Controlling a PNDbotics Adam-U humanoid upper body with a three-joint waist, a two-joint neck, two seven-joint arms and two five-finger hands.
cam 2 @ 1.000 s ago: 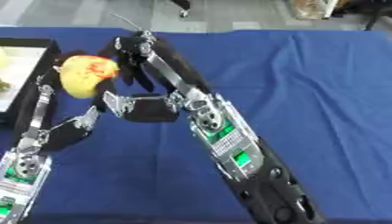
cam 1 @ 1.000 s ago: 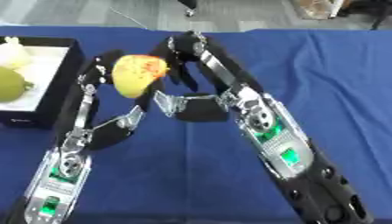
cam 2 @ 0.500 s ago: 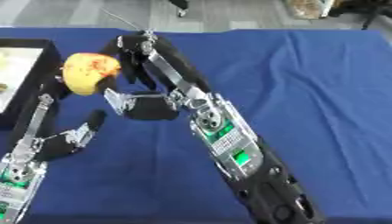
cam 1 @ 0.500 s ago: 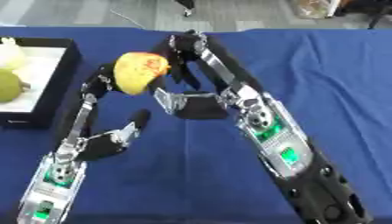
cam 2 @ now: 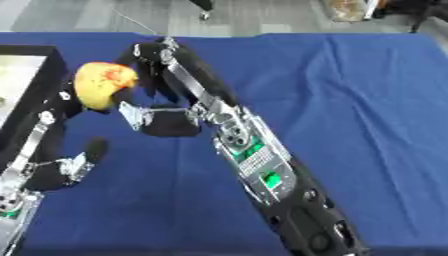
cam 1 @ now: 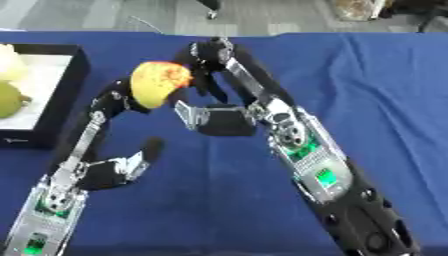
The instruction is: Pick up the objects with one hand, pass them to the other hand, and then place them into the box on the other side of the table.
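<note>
A yellow fruit with red blotches (cam 1: 159,83) hangs above the blue table, left of centre. My left hand (cam 1: 103,169) rises from the lower left. Its long fingers (cam 1: 112,100) curl round the fruit's left side, while its thumb sticks out lower down, away from the fruit. My right hand (cam 1: 229,120) comes in from the lower right, and its fingers (cam 1: 208,60) bend over the fruit's top and right side. The black box (cam 1: 68,95) with a white inside stands at the left edge, with a green fruit (cam 1: 9,99) and a pale one in it.
Blue cloth (cam 1: 376,85) covers the table, wrinkled on the right. Grey floor shows past the far edge, with a brownish object (cam 2: 346,9) at the top right. My right forearm (cam 1: 324,175) crosses the middle of the table.
My left palm has shifted a little and its thumb has spread away from the fruit. The fruit and my right hand have stayed almost in place.
</note>
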